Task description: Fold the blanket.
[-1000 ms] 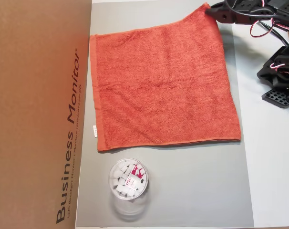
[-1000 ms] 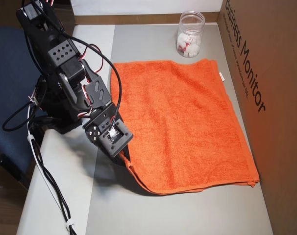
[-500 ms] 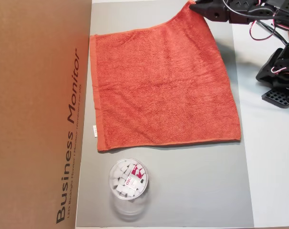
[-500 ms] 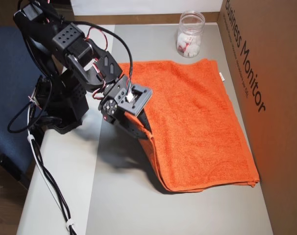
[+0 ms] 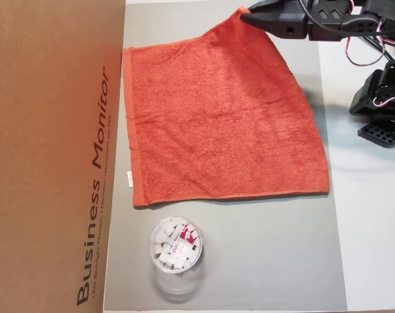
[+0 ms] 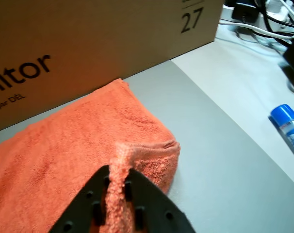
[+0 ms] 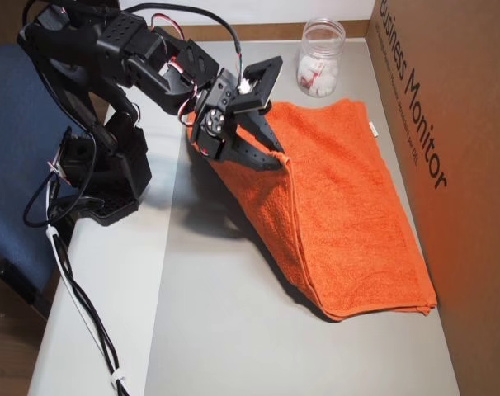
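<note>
The orange-red blanket (image 5: pixel 223 117) lies mostly flat on the grey mat, its small white tag (image 5: pixel 128 178) on the edge beside the cardboard box. My gripper (image 5: pixel 245 14) is shut on one corner and holds it up off the mat at the top of this overhead view. In the other overhead view the gripper (image 7: pixel 278 157) hangs above the blanket (image 7: pixel 357 214), and the raised edge drapes down in a steep sheet. The wrist view shows the black fingers (image 6: pixel 96 204) pinching a ridge of blanket (image 6: pixel 55 145), with a folded corner below them.
A large brown cardboard box (image 5: pixel 54 156) borders the mat along the blanket's far side (image 7: pixel 456 165). A clear round tub (image 5: pixel 176 244) with white pieces stands on the mat near the tag edge. The arm's base (image 7: pixel 101 181) sits beside the mat. A blue object (image 6: pixel 288 128) lies on the table.
The gripper has risen and travelled toward the cardboard box with the corner in it. More of the blanket's edge has come off the mat and now stands up as a sheet.
</note>
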Robot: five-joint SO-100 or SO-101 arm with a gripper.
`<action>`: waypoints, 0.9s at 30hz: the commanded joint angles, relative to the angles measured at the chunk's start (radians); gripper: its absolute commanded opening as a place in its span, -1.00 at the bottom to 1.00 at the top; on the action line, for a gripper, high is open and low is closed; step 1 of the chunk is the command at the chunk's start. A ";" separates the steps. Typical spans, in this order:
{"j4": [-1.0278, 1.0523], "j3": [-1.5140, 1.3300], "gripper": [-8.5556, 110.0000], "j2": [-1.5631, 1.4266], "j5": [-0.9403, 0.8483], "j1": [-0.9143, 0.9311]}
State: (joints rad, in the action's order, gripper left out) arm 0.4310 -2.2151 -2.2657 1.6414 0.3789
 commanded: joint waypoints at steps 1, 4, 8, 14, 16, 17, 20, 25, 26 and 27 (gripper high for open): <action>-0.018 0.097 -0.86 0.028 -0.011 -0.037; -0.018 0.173 -0.86 0.095 -0.011 -0.055; -0.018 0.285 -0.86 0.186 -0.011 -0.094; -0.018 0.431 -0.86 0.307 -0.014 -0.172; -0.018 0.471 -0.86 0.344 -0.014 -0.198; -0.018 0.491 -0.86 0.362 -0.014 -0.210; -0.018 0.543 -0.86 0.413 -0.015 -0.245; -0.018 0.600 -0.86 0.479 -0.077 -0.307; -0.018 0.611 -0.86 0.491 -0.084 -0.318; -0.018 0.623 -0.86 0.506 -0.091 -0.331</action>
State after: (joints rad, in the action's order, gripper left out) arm 0.4326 -1.6705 -1.7656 1.5754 0.0752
